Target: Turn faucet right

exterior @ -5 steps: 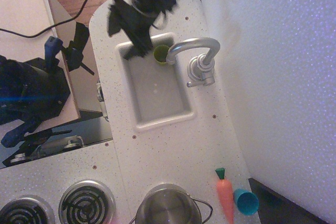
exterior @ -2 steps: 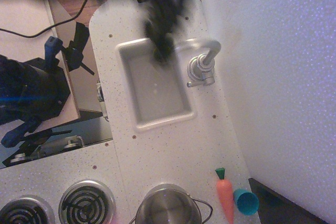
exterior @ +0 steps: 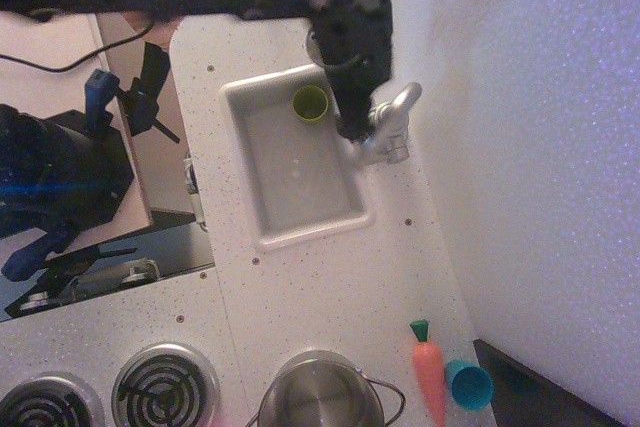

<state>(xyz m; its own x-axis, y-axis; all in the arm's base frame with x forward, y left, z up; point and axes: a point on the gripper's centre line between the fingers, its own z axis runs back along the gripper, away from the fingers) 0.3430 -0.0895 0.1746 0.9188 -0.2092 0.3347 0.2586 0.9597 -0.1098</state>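
The silver-grey faucet (exterior: 395, 122) stands on the counter at the right rim of the sink (exterior: 300, 232). Only its arched top, base and side lever show; most of the spout is hidden behind my black gripper (exterior: 352, 112). The gripper reaches down from the top of the view and overlaps the spout over the sink's right rim. Its fingers are dark and merge together, so I cannot tell whether they are open or shut, or whether they touch the spout. A green cup (exterior: 310, 103) sits in the sink's far corner.
A steel pot (exterior: 320, 392) stands at the bottom edge beside two stove burners (exterior: 165, 387). A toy carrot (exterior: 428, 369) and a blue cup (exterior: 468, 384) lie at the bottom right. A white wall (exterior: 530, 147) rises right of the counter.
The gripper has moved right, from over the sink's far left corner to the faucet spout. The green cup shows again. The spout, once arching left over the sink, is now mostly covered.
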